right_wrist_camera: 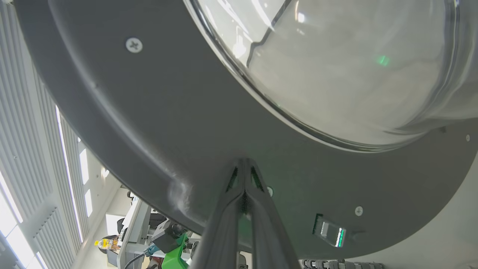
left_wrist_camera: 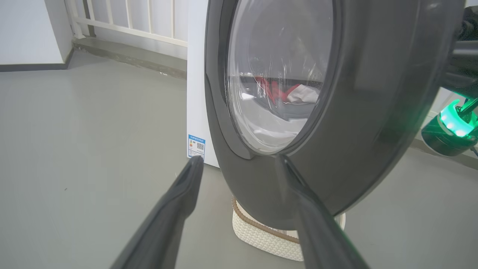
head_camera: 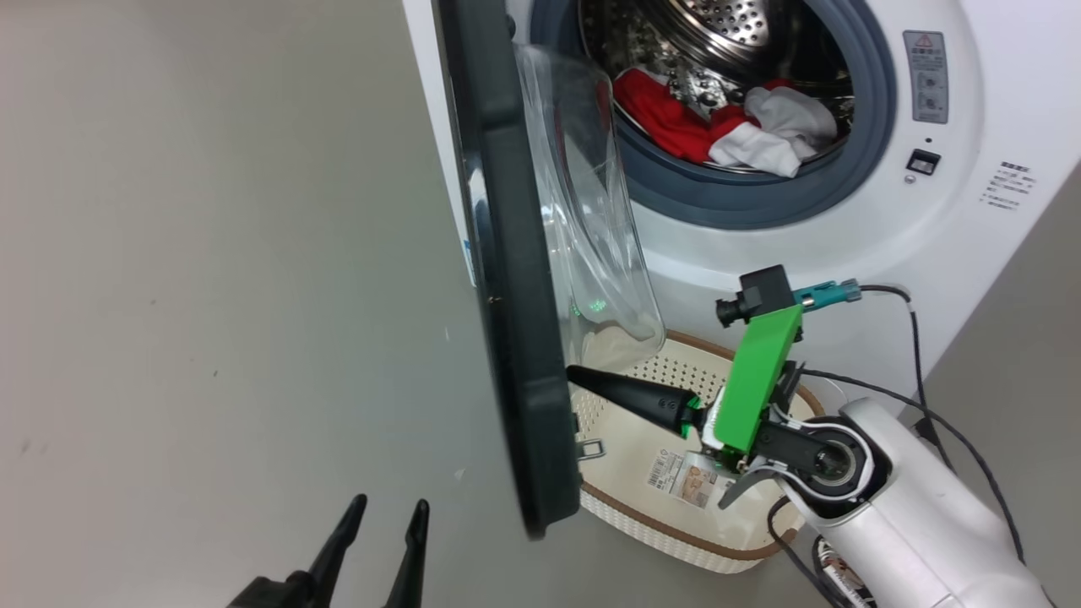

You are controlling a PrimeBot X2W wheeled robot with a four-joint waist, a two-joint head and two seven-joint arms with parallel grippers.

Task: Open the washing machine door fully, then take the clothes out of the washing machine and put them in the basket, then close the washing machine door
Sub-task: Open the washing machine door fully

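Over the bare grey floor [head_camera: 211, 295] at the left, the left gripper [head_camera: 391, 502] is hovering with its two dark fingers spread apart, holding nothing and well clear of the door. In its wrist view that gripper [left_wrist_camera: 239, 160] is pointing at the door's [left_wrist_camera: 373, 112] outer face. The door [head_camera: 515, 295] is standing partly open, seen edge-on in the head view, with its clear glass bowl bulging toward the washer. The right gripper [head_camera: 578, 374] is reaching in from the right with its fingers pressed together, and in its wrist view its tip [right_wrist_camera: 244, 161] is meeting the door's [right_wrist_camera: 168, 123] grey inner face just below the glass. The basket [head_camera: 676, 532] is sitting on the floor below the door and under that arm, a paper label showing on its bottom. Further right and higher, the clothes [head_camera: 676, 122] are lying in the steel drum of the washer [head_camera: 760, 245], red and white against the rubber ring.
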